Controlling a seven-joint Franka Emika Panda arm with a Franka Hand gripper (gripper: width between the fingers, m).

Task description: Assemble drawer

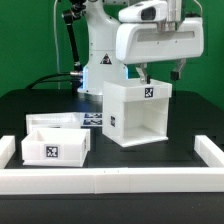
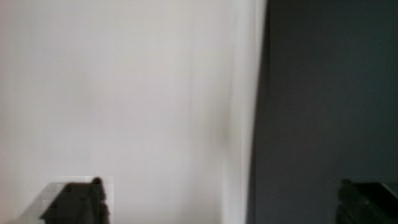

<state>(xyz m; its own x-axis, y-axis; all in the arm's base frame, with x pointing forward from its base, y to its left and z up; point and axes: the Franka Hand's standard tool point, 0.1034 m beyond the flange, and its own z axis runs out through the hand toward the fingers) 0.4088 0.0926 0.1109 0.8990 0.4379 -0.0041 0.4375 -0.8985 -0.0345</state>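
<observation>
You see the robot's two-finger gripper (image 1: 160, 75) hanging just above the large white plastic cube housing (image 1: 138, 115), near its top edge on the exterior view's right. The jaws stand wide open and they hold nothing. In the wrist view the gripper (image 2: 222, 205) shows one dark fingertip (image 2: 75, 200) over the white surface of the housing (image 2: 125, 100) and the other over the black table (image 2: 329, 100); you cannot tell if a finger touches the plastic. The housing stands upright on the black table (image 1: 190, 125), its open front toward the camera. Two small shallow white plastic trays lie well apart from it, on the exterior view's left: the nearer tray (image 1: 57, 150) and, just behind, the farther tray (image 1: 48, 122). Between the trays and the housing, part of the marker board (image 1: 97, 120) shows. A low white rail (image 1: 120, 180) edges the table in front.
</observation>
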